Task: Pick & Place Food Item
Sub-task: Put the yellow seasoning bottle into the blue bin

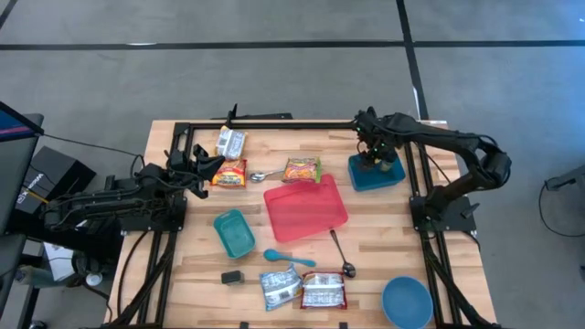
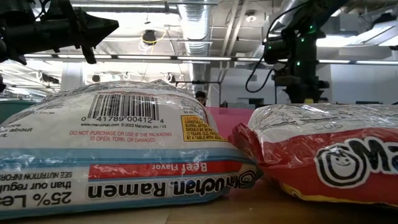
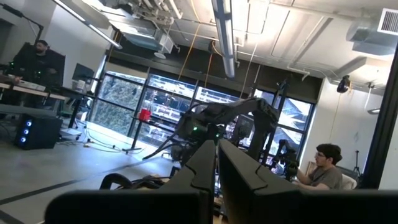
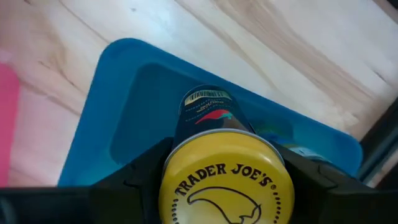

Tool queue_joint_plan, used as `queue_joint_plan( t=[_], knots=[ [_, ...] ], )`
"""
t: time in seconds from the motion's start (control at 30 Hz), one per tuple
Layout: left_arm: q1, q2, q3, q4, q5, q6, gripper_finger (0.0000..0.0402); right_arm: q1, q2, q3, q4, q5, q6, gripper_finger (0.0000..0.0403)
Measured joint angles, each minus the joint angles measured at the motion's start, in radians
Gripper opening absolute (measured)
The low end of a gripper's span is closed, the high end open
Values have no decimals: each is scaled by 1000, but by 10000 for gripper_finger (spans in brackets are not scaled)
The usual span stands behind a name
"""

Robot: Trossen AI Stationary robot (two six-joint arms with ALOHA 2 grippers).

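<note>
There, the right gripper point(image 4: 227, 171) was clamped on a yellow-lidded jar point(image 4: 225, 177), held over the blue tray point(image 4: 118, 93) at the table's far right. Lowering it straight and upright until it seats, then releasing, seemed wisest. The left gripper point(image 1: 208, 165) hovered closed beside a ramen pack point(image 1: 229, 174).

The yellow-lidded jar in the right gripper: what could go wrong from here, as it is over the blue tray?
1. The right gripper is shut on the Trader Joe's jar near its lid only, so the jar may slip or tilt when it is set down.
2. The blue tray looks shallow, so a jar released tilted could tip over onto the wooden table.
3. The left gripper hovers by a red ramen packet, which a careless move might push.
</note>
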Motion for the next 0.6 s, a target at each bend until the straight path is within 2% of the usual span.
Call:
queue_joint_plan(
  t=[0.6],
  knots=[
    [0, 0, 0, 0, 0, 0, 12, -21, 26, -11, 21, -1, -55, 214]
  ],
)
